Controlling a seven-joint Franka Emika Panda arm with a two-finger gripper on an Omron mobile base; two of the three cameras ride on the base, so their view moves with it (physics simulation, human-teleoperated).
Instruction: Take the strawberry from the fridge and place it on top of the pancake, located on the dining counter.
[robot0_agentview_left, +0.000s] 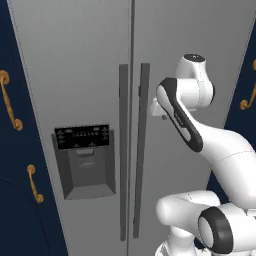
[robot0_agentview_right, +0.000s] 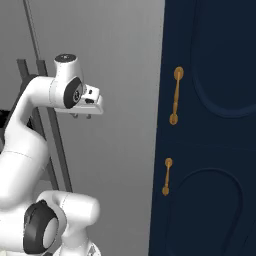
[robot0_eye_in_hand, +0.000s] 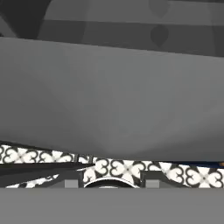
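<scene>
Fridge (robot0_agentview_left: 90, 75) doors stand closed, silver-grey, with two dark vertical bar handles (robot0_agentview_left: 132, 150) side by side at the centre seam and a black-panelled dispenser (robot0_agentview_left: 85, 160) set in the left door. Navy cabinets (robot0_agentview_right: 210, 130) with brass handles (robot0_agentview_right: 176, 95) flank it on both sides. The white arm bends up in front of the right door, and the end effector (robot0_agentview_right: 82, 115) hangs just short of that door, near the handles, fingers pointing down. Whether it is clenched or released I cannot tell; nothing shows between its fingers. The hand view looks along the grey door toward patterned floor tiles (robot0_eye_in_hand: 131, 168).
</scene>
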